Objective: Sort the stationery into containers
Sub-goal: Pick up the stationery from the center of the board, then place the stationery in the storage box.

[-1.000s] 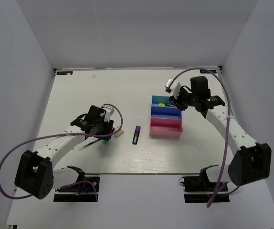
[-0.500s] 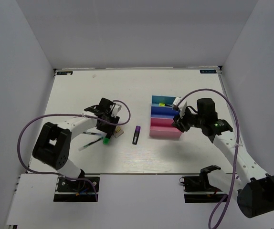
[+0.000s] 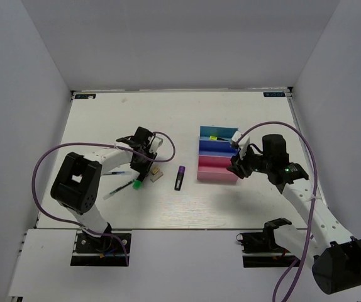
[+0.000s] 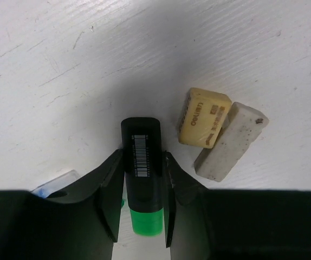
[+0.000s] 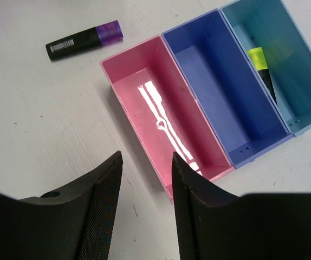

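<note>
A white worktop (image 3: 92, 126) sits boxed in by pale walls. One item looks sorted: the yellow highlighter (image 5: 261, 67) lies in the cyan tray (image 5: 285, 32), while the blue tray (image 5: 220, 70) and pink tray (image 5: 134, 76) hold nothing. The purple marker (image 5: 82, 41), tan eraser (image 4: 203, 118) and whitish eraser (image 4: 230, 142) lie loose on the worktop, so most of the job is left.

The left wrist view alone shows the left hand (image 4: 142, 179) pinched on a green-and-black marker (image 4: 141, 146) that lies flat, with the erasers touching each other just beside it. The right wrist view shows the tray interiors. The right hand (image 5: 146, 162) is partly open and holds nothing, above the pink tray's near end.
</note>
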Available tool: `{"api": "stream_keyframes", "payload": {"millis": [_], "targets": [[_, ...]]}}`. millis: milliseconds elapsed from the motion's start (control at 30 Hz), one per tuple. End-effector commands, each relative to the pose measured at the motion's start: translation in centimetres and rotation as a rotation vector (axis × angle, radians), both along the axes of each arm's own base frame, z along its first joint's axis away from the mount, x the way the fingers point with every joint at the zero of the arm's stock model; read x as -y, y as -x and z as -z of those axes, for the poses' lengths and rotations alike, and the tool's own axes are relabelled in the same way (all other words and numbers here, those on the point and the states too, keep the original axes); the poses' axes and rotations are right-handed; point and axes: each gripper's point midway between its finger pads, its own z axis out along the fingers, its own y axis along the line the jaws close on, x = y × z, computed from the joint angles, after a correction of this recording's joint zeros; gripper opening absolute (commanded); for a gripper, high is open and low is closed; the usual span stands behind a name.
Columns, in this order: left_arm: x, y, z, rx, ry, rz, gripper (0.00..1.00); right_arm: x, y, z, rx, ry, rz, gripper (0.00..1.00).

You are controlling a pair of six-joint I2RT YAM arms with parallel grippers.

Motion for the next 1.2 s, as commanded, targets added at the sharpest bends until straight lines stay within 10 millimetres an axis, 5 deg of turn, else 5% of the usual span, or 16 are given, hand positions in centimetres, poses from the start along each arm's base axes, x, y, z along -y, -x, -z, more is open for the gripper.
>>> {"api": "stream_keyframes", "payload": {"millis": [0, 133, 200, 233, 267, 300, 333, 367, 433, 467, 533, 567, 800, 933, 1100, 1167], "targets": [[-0.5, -0.4, -0.7, 0.021, -0.017, -0.005, 0.06, -0.2, -0.3, -0.9, 0.03, -0.036, 0.005, 0.45], [0.4, -1.7, -4.2, 0.104, 0.023, 0.0, 0.03, 0.3, -0.7, -0.8, 0.023, -0.031, 0.055, 0.45], [1.9, -3.3, -7.9, 0.192, 0.07, 0.015, 0.0, 0.6, -1.1, -0.9, 0.031, -0.022, 0.075, 0.44], [2.3, -3.2, -8.8, 0.194, 0.079, 0.022, 0.0, 1.1, -1.4, -0.8, 0.032, -0.009, 0.109, 0.3], [4.0, -4.7, -11.9, 0.265, 0.119, 0.045, 0.0, 1.2, -1.7, -0.9, 0.04, -0.008, 0.124, 0.18], [5.1, -4.8, -13.0, 0.284, 0.137, 0.07, 0.0, 1.3, -1.9, -1.1, 0.046, -0.007, 0.139, 0.03], [6.4, -4.7, -13.6, 0.29, 0.145, 0.103, 0.0, 2.0, -2.5, -1.2, 0.055, 0.005, 0.193, 0.0], [7.9, -6.0, -16.6, 0.359, 0.182, 0.128, 0.0, 2.2, -2.7, -1.4, 0.063, 0.002, 0.214, 0.0], [11.2, -5.7, -16.7, 0.354, 0.2, 0.222, 0.0, 2.8, -3.3, -1.6, 0.087, 0.018, 0.252, 0.0], [13.0, -6.8, -19.8, 0.423, 0.242, 0.265, 0.0, 3.6, -3.8, -1.5, 0.099, 0.039, 0.298, 0.0], [16.4, -6.7, -18.7, 0.417, 0.241, 0.392, 0.0, 4.1, -4.4, -1.9, 0.129, 0.046, 0.333, 0.0], [17.9, -7.5, -20.9, 0.475, 0.267, 0.429, 0.0, 5.0, -4.9, -2.0, 0.149, 0.074, 0.38, 0.0], [27.0, -10.4, -21.7, 0.623, 0.423, 0.751, 0.0, 7.0, -6.3, -2.5, 0.247, 0.117, 0.477, 0.0], [30.3, -12.7, -21.1, 0.726, 0.507, 0.811, 0.0, 8.6, -7.0, -2.8, 0.305, 0.163, 0.538, 0.0], [32.2, -14.3, -19.9, 0.774, 0.53, 0.839, 0.0, 9.0, -7.3, -2.9, 0.335, 0.185, 0.557, 0.0], [32.9, -15.0, -20.8, 0.808, 0.545, 0.835, 0.0, 9.2, -7.4, -3.0, 0.34, 0.189, 0.563, 0.0]]}}
